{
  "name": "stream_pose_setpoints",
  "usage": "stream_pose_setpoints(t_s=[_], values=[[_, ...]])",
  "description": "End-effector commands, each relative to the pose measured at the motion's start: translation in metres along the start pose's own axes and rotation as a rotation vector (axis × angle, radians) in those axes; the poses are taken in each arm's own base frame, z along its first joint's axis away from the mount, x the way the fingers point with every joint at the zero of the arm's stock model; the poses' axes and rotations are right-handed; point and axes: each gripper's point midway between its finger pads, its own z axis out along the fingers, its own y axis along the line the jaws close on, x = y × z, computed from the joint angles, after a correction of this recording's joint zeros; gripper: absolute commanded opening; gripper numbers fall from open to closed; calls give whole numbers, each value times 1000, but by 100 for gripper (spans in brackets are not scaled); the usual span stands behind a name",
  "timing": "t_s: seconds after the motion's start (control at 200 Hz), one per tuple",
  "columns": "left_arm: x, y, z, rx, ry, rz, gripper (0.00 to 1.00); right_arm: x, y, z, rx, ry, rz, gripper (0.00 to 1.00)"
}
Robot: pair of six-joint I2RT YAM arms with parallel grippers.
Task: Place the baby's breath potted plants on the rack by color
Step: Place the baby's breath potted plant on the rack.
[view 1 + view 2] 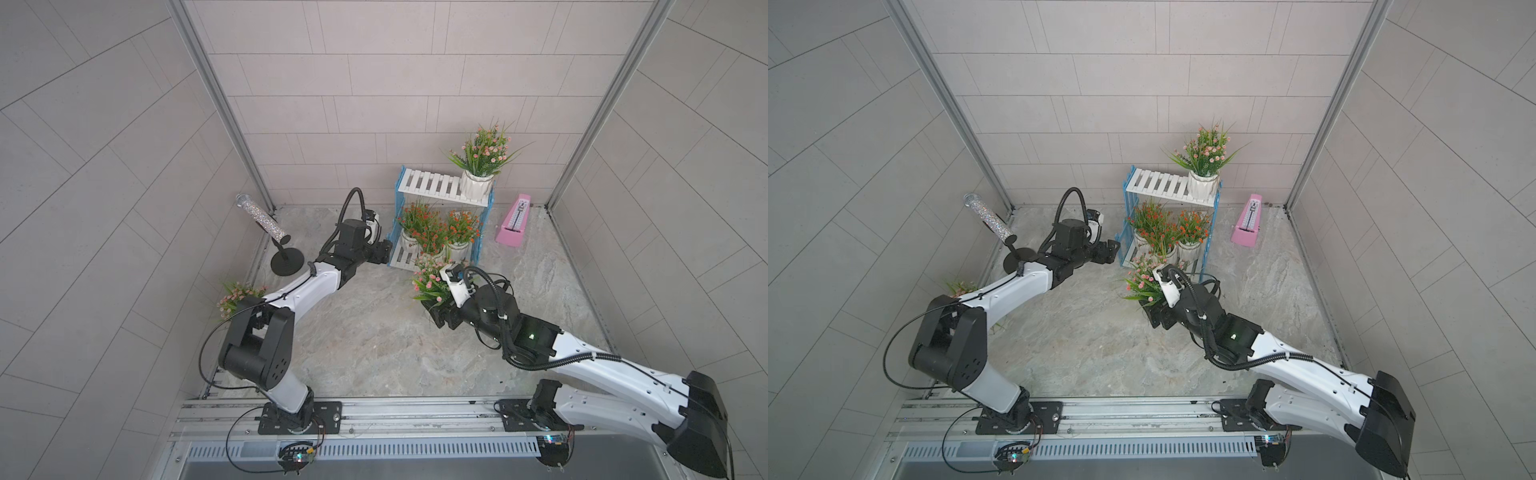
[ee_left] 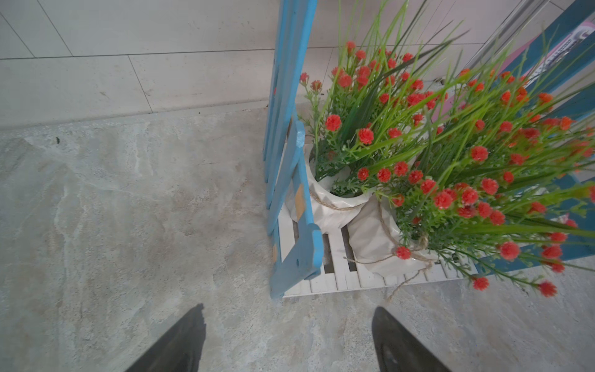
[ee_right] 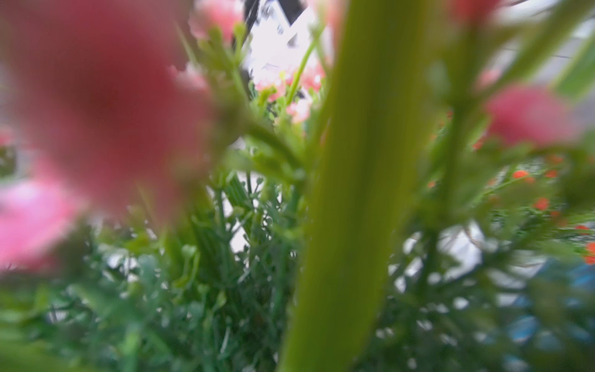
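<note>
Pink plant (image 1: pixel 430 282) screens right fingers (image 1: pixel 437 316), grip unclear; left fingers (image 2: pixel 180 341) apart beside rack (image 2: pixel 299 251)

A pink metronome (image 1: pixel 514 224) stands upright on the marbled bench (image 1: pixel 374 345) near the back right corner. A glittery tube (image 1: pixel 258 216) tilts on a black round-based stand (image 1: pixel 286 262) at the back left.

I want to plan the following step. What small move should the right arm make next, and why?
Probably lift the pale pink flowered plant, which the right gripper seems to hold, toward the upper white slatted board of the blue-framed rack: one pink plant already stands there, and orange-red plants fill the lower board.
</note>
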Motion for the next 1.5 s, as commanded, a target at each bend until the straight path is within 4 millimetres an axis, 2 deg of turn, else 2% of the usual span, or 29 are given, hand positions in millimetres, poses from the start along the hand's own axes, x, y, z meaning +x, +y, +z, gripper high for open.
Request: stream_pose_setpoints(t_s=[0.0, 0.195, 0.335, 0.45, 0.67, 1.151, 1.281, 1.421, 1.491], values=[[-13, -5, 7, -2, -45, 42, 79, -22, -4, -12, 8, -49, 27, 77], [-14, -4, 21, -24, -49, 52, 70, -30, -10, -23, 27, -58, 17, 77], [-11, -5, 31, -27, -45, 69, 55, -34, -13, -29, 39, -57, 15, 77], [-10, -6, 32, -30, -55, 76, 45, -35, -17, -32, 53, -54, 14, 77], [-10, -13, 27, -29, -71, 102, 37, -44, -27, -33, 75, -66, 21, 77], [3, -21, 15, -70, -85, 103, 29, -56, -44, -28, 109, -78, 36, 77], [3, -22, 1, -94, -113, 84, 28, -59, -46, -22, 104, -78, 42, 77], [1, -19, -19, -156, -149, 44, 31, -71, -45, -5, 90, -77, 42, 77], [-1, -15, -29, -191, -162, 13, 38, -82, -46, 7, 90, -76, 38, 77]])
